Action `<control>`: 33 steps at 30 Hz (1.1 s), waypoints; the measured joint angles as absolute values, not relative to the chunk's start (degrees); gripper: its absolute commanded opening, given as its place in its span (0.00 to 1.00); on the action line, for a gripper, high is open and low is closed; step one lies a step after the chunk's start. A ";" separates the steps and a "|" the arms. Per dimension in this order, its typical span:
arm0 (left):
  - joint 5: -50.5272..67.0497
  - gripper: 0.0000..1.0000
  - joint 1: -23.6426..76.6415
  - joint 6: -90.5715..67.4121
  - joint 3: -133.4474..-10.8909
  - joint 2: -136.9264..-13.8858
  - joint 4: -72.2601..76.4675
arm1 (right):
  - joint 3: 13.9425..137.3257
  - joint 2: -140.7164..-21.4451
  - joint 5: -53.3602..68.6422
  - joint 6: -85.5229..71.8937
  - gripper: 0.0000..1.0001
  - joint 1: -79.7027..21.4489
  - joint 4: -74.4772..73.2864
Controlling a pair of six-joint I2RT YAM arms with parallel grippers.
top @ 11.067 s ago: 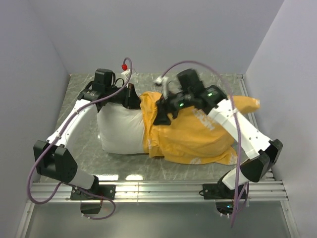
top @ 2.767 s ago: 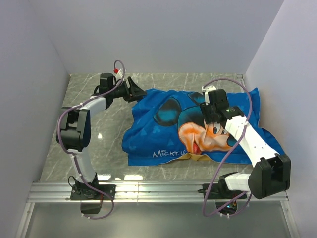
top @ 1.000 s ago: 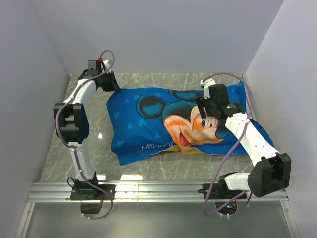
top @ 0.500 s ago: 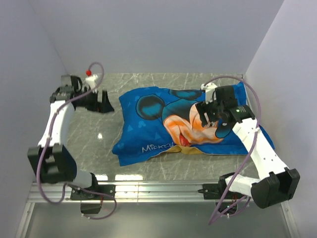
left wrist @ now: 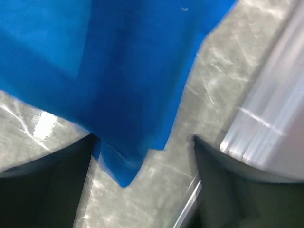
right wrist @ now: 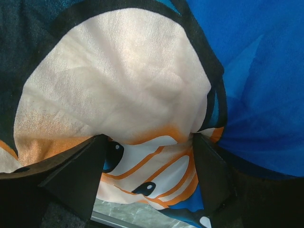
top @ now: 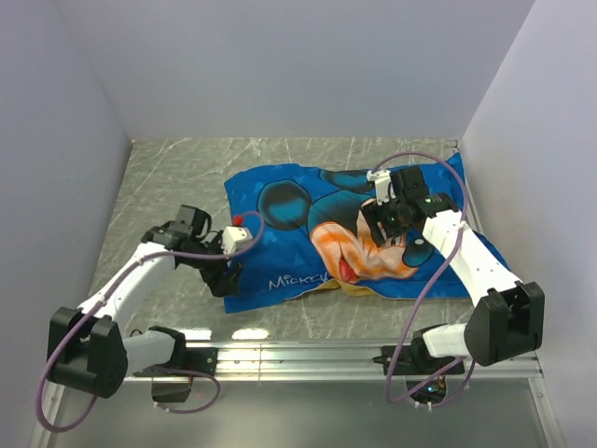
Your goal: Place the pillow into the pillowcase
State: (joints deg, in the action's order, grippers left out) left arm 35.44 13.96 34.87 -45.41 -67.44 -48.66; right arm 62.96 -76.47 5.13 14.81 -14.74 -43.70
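1. The pillowcase (top: 298, 201) lies blue side up across the middle and right of the marble surface (top: 168, 177), its far right corner close to the right wall
2. Its cartoon mouse face (top: 350, 247) fills the centre of the cloth, with white lettering near the lower left edge and a thin yellow strip showing along the bottom edge
3. The left claw (top: 227, 273) sits low at the lower left corner of the pillowcase, left of centre in the overhead view
4. In the left wrist view its dark fingers (left wrist: 47, 190) stand wide apart at the bottom corners of the frame; the pointed blue corner of the cloth hangs between them, and no pinch on it shows
5. An aluminium rail (left wrist: 270, 123) crosses the right of that view, just beyond the surface
6. The right claw (top: 385, 222) is above the mouse face, right of centre in the overhead view
7. From the right wrist its fingers (right wrist: 71, 175) are spread wide, with the pale and orange print spanning the gap between them; whether they touch the cloth I cannot tell
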 measured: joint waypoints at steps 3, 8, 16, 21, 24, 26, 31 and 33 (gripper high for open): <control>29.61 0.01 16.93 31.42 -42.92 -68.93 -42.30 | 63.00 -76.64 4.82 14.76 0.79 -14.74 -43.66; 22.06 0.00 7.44 33.43 -43.24 -77.17 -36.45 | 63.22 -77.67 4.40 14.81 0.80 -14.74 -42.46; 20.32 0.72 -9.17 41.76 -54.30 -79.05 -40.27 | 68.71 -82.85 6.55 14.70 0.80 -15.22 -39.03; 24.82 0.99 -10.22 44.10 -58.57 -74.89 -46.13 | 70.76 -81.30 7.51 16.36 0.83 -14.41 -41.63; 27.59 0.99 -9.32 44.82 -58.57 -70.91 -48.14 | 70.50 -74.83 8.91 19.44 0.83 -14.35 -45.34; 28.16 0.99 -7.97 44.71 -58.08 -69.97 -48.31 | 68.55 -68.01 8.73 22.20 0.83 -14.31 -46.68; 28.12 0.99 -4.49 42.52 -52.71 -69.97 -46.85 | 56.23 -51.55 2.83 29.71 0.84 -14.26 -49.52; 26.76 0.99 -2.37 40.71 -51.27 -69.97 -45.30 | 49.41 -46.26 -0.64 32.97 0.85 -14.24 -49.87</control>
